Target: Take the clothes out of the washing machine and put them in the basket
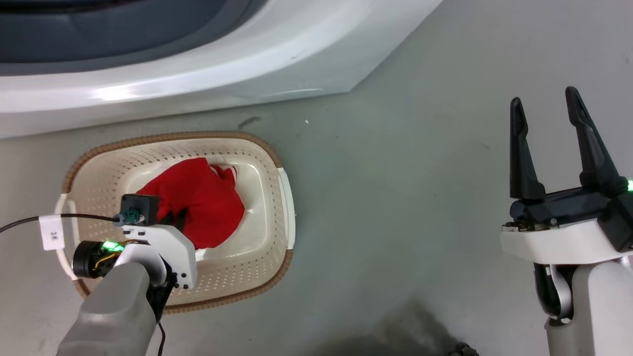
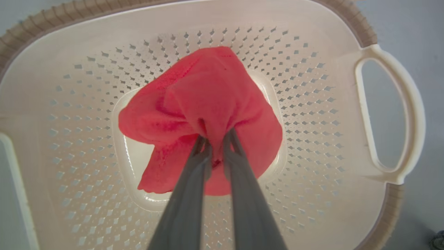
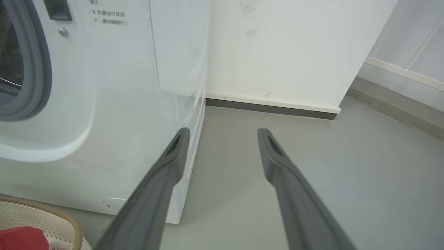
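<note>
A white tag (image 1: 51,233) on the cable (image 1: 84,215) reads "3米"; washing machine (image 3: 121,104) lettering (image 3: 111,18) (Chinese) is blurred.

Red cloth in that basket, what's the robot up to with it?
The robot is moving laundry from the washing machine to the basket. Its left gripper is shut on a fold of the red garment, which is down inside the basket on the floor before the machine. Its right gripper is open and empty over bare floor.

Laundry corner: washing machine (image 3: 104,104), basket (image 1: 267,163), grey floor (image 3: 347,173).
</note>
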{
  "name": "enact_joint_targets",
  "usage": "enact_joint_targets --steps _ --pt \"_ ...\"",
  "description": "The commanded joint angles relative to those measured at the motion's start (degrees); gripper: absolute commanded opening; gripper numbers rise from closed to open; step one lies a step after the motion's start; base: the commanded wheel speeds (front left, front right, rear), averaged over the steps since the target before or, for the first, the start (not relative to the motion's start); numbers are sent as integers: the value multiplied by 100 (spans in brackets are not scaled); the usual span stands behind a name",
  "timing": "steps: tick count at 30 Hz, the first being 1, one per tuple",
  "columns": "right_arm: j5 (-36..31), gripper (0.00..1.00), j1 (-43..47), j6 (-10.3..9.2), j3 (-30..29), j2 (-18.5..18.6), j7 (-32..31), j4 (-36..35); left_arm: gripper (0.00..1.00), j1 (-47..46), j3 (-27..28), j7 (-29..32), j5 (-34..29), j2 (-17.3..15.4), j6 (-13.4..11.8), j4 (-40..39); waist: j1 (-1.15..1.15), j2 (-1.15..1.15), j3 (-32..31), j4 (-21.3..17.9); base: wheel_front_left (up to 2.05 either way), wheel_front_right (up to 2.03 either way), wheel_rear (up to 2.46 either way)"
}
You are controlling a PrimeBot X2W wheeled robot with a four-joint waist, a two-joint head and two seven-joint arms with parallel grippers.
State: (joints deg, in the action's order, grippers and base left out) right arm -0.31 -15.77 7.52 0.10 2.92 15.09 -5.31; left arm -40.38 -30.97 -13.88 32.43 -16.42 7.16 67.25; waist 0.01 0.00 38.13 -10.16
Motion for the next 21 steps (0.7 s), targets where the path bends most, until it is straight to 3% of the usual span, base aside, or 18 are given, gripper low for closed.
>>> enact_joint_targets --steps 1,6,7,8,14,21 --pt "25 100 -79 -6 -22 -7 12 -21 0 -111 35 -60 -14 -7 -6 84 -1 0 134 -84 0 0 0" --pt "76 100 -111 -6 13 -7 12 10 0 -143 86 -122 4 16 -10 280 -1 0 190 -110 0 0 0" --pt "75 100 -119 -6 15 -7 12 23 86 -145 82 -128 -7 20 -12 303 -1 0 179 -108 0 0 0" --pt "82 100 -125 -6 13 -7 12 38 100 -143 97 -130 2 33 -28 330 -1 0 158 -102 0 0 0" --pt "74 100 -126 -6 32 -7 12 137 100 36 204 -135 -6 103 -66 202 -1 0 -140 -15 0 0 0" --pt "31 100 30 -6 5 -6 12 329 100 550 637 -132 -105 153 -211 -604 -1 0 -793 183 0 0 0"
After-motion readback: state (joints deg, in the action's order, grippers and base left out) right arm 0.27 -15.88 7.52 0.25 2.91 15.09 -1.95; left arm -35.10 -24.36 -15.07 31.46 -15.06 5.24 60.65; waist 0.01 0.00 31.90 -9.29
